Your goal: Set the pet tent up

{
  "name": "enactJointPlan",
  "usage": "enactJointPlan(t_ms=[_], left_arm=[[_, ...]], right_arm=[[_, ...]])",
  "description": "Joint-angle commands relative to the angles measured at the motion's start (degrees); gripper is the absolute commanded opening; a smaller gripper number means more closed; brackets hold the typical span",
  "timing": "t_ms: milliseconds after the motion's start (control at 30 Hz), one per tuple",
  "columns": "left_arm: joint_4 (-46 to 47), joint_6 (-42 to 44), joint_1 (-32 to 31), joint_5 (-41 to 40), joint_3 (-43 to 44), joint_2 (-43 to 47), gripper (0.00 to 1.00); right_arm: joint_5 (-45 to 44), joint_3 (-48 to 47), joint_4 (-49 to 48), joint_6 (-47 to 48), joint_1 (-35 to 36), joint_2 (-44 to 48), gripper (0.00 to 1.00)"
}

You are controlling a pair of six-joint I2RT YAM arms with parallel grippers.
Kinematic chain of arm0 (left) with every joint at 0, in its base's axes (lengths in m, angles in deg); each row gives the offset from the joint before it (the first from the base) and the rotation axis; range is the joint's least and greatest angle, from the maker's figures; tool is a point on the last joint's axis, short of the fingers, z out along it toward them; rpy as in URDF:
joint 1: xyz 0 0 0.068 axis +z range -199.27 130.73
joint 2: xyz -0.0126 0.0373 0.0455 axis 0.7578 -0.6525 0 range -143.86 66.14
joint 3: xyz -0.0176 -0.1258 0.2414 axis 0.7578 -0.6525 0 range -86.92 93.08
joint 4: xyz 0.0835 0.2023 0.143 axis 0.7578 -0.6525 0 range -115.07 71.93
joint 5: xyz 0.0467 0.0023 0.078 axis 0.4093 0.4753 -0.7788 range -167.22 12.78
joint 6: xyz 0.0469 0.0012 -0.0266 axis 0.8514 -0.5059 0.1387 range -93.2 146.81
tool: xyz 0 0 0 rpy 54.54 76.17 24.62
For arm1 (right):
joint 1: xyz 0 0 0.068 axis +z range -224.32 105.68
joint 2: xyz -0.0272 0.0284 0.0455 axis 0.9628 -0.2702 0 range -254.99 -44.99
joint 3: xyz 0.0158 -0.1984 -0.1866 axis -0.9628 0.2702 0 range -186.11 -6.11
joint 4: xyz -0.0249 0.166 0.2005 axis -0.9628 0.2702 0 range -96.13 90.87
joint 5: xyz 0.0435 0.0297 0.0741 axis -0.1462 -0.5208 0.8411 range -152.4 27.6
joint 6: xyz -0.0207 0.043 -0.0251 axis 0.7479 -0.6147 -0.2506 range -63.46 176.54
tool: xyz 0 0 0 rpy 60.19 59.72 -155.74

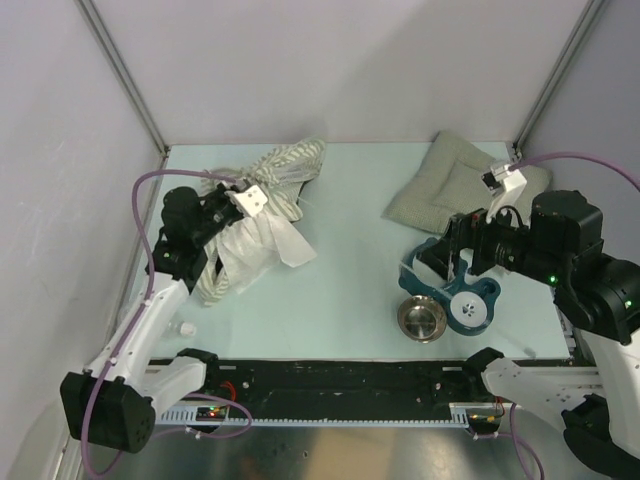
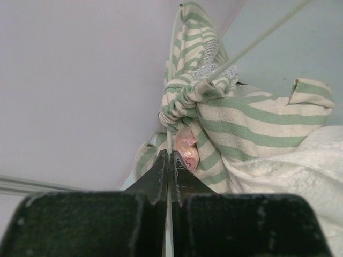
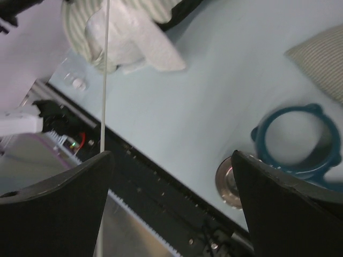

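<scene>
Olive-green and cream stripes across the pet tent [image 1: 290,160], with a sheer white flap [image 1: 262,245] and a small pink mark [image 2: 186,149]. Plain grey-green, quilted, on the cushion [image 1: 445,185]. Deep teal for the bowl stand [image 1: 470,305]; shiny silver for the metal bowl [image 1: 421,318]. Pale mint over the table [image 1: 340,290]. Purple on the cables [image 1: 150,215].

Pet tent [image 1: 265,245] partly behind left arm [image 1: 185,235]; tiny white object [image 1: 186,328] unidentifiable.

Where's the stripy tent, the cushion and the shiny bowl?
pet tent [image 1: 265,240], top view, on its white flap.
cushion [image 1: 445,185], top view, on its quilted middle.
metal bowl [image 1: 421,319], top view, on its inside.
</scene>
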Motion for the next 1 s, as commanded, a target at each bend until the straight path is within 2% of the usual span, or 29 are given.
enactJointPlan(t_ms=[0,200,333,467,733,967], left_arm=[[5.45,8.95,0.77,0.02,-1.91,-0.96,0.0],[5.58,15.44,0.87,0.69,-1.09,-2.25,0.0],[5.05,17.1,0.86,1.39,0.64,-2.35,0.0],[4.12,17.9,0.8,2.1,2.35,-2.52,0.0],[0.31,19.63,0.79,2.58,6.32,-3.02,0.0],[-2.64,22.18,1.13,1.81,5.03,-3.37,0.0]], right_arm=[[9.15,-0.08,6.46,-4.13,-0.15,-0.39,0.97],[10.0,-1.96,12.28,-6.28,-0.24,-1.07,0.97],[4.45,-5.35,15.68,-8.83,-0.22,-1.5,0.97],[-0.57,-8.33,13.02,-11.0,-0.23,-0.1,0.97],[2.01,-5.77,6.99,-10.76,-0.27,2.76,0.94],[6.19,-2.6,7.88,-10.47,-0.24,2.58,0.94]])
